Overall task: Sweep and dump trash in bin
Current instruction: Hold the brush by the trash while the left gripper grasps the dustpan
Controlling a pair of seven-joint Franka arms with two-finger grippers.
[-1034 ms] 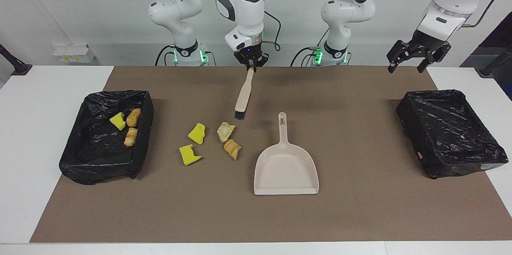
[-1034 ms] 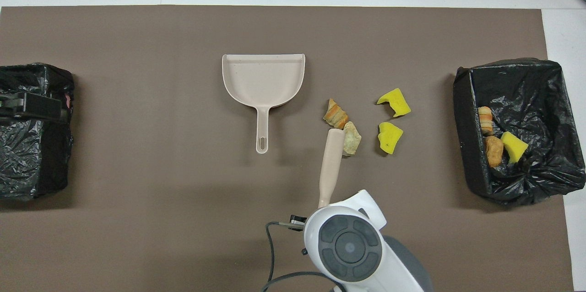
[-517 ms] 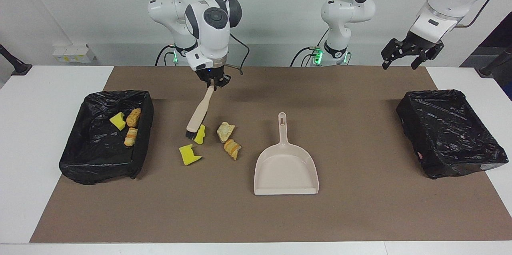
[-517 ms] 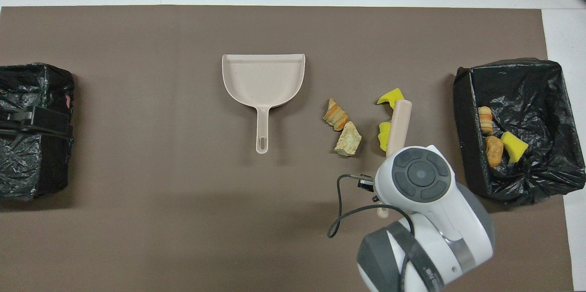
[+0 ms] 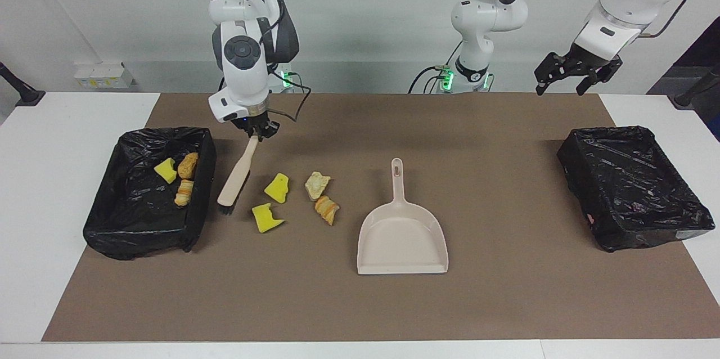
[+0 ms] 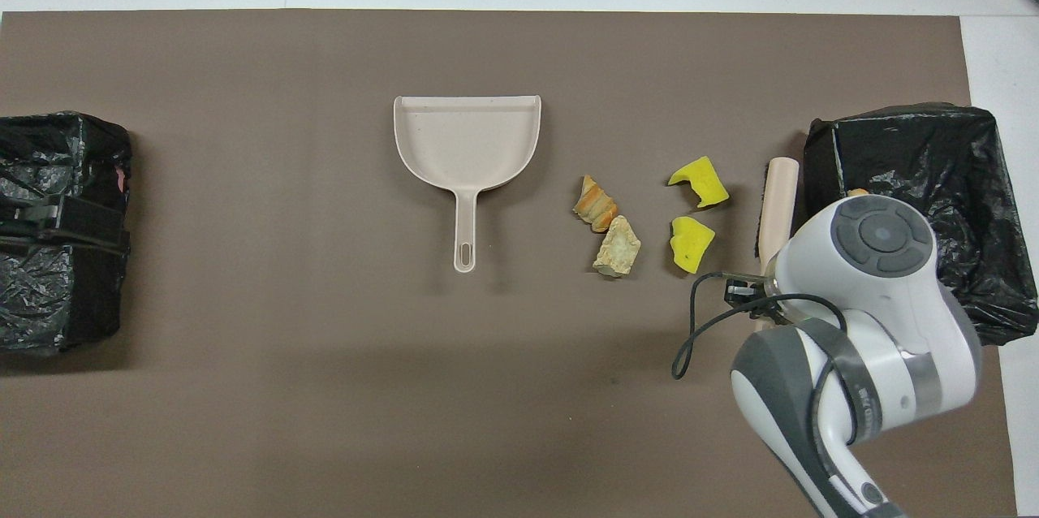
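A white table [image 5: 34,190] carries a wide brown mat [image 5: 495,303] that covers most of its top, leaving white margins at both ends. Past the table rises a plain pale wall [image 5: 394,4], evenly lit. Low on the wall, near the table's edge, sits a white socket box [image 5: 104,75]

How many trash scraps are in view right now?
7. Four lie on the mat: two yellow sponge chunks and two bread lumps. Three sit in the bin.
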